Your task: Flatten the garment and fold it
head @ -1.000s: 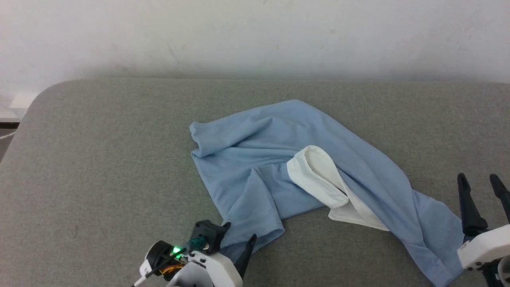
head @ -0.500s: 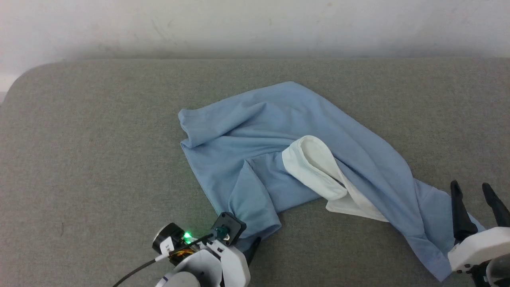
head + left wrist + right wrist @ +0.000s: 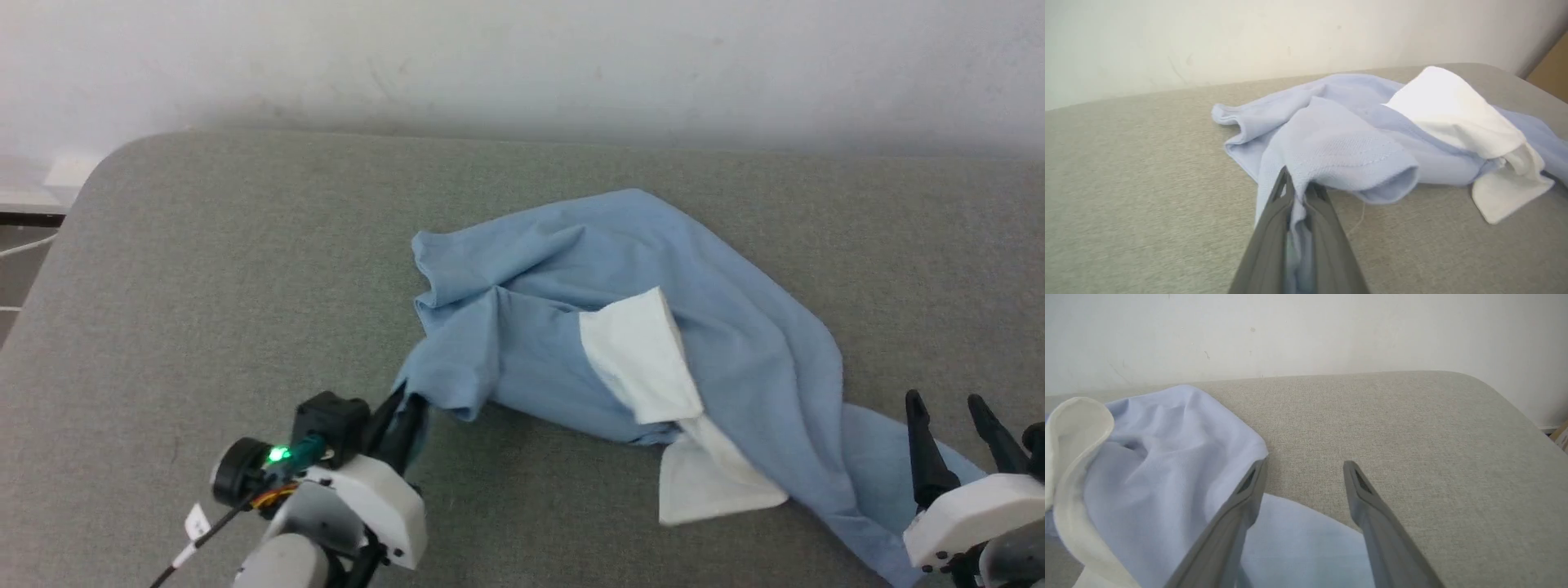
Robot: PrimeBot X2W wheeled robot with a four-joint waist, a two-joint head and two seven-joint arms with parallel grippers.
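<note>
The light blue garment (image 3: 735,327) lies crumpled mid-tabletop (image 3: 204,286), its white collar (image 3: 637,359) folded over on top. The left end effector (image 3: 400,412) pinches a sleeve edge. The right end effector (image 3: 943,404) hangs spread wide over the garment's right end. A pale wall (image 3: 522,57) stands behind.

- garment (image 3: 735,343): the lower right end passes behind the right gripper (image 3: 944,402) and off the bottom edge of the head view. The under-layers of the crumpled cloth are hidden.
- collar (image 3: 1067,465): cut by the left edge of the right wrist view.
- left gripper (image 3: 1299,185): finger bases are cut by the bottom edge of the left wrist view. Pinched cloth covers the inner faces, and in the head view the tips are sunk in a fold.
- right gripper: the housing is cropped at the head view's lower right corner.
- cable (image 3: 175,563): leaves the head view at lower left.
- tan object (image 3: 1560,437): a sliver at the right edge, not identifiable.
</note>
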